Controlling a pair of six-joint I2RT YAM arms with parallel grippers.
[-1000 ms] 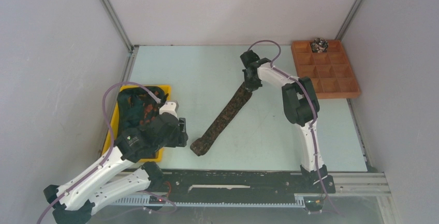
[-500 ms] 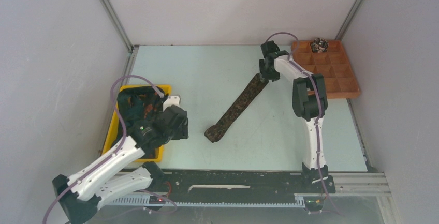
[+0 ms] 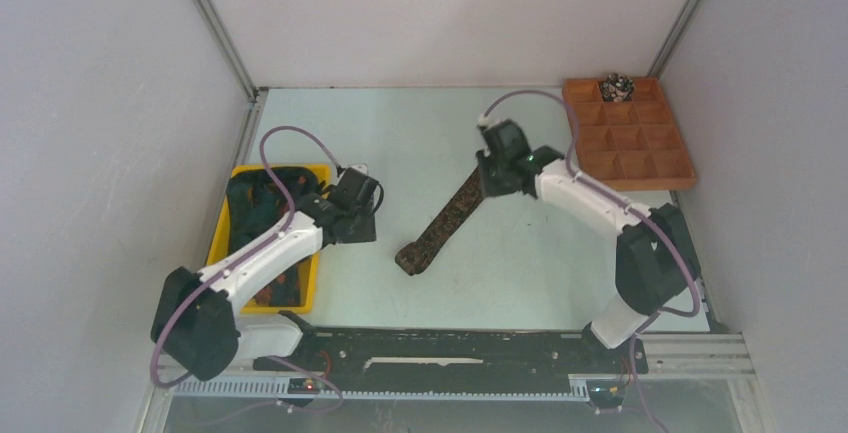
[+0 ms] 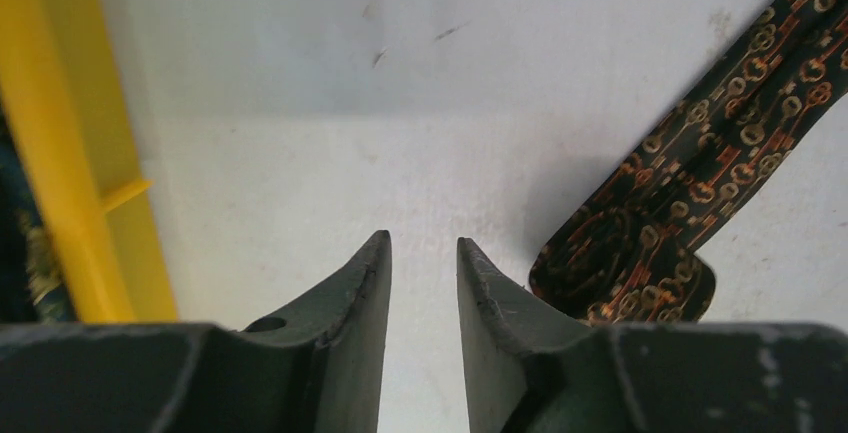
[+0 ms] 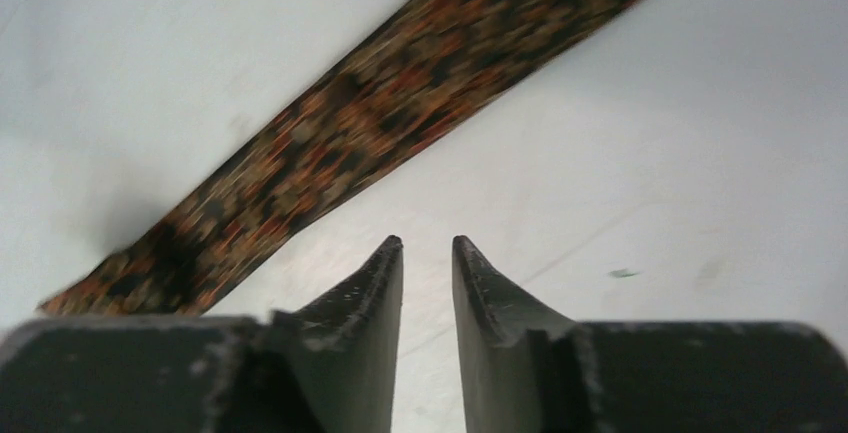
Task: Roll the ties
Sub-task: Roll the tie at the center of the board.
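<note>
One tie [image 3: 440, 221], dark with an orange-brown pattern, lies flat and diagonal on the table. Its broad end is near the middle and its far end runs up to my right gripper [image 3: 487, 181]. In the right wrist view the tie [image 5: 400, 103] crosses just beyond my right gripper [image 5: 427, 243], whose jaws are slightly apart and empty. My left gripper [image 3: 360, 208] hovers between the yellow bin and the tie's broad end. In the left wrist view the left gripper [image 4: 423, 243] has a narrow gap and holds nothing, with the tie's end [image 4: 700, 173] to its right.
A yellow bin [image 3: 225, 253] at the left holds more dark ties [image 3: 265, 203]; its rim [image 4: 70, 153] shows in the left wrist view. An orange compartment tray [image 3: 630, 138] at the back right has one rolled tie [image 3: 617, 85] in a far compartment. Walls enclose three sides.
My right gripper dragged the tie right and away, then let go and moved back left and nearer. My left arm moved away along the bin's right side.
</note>
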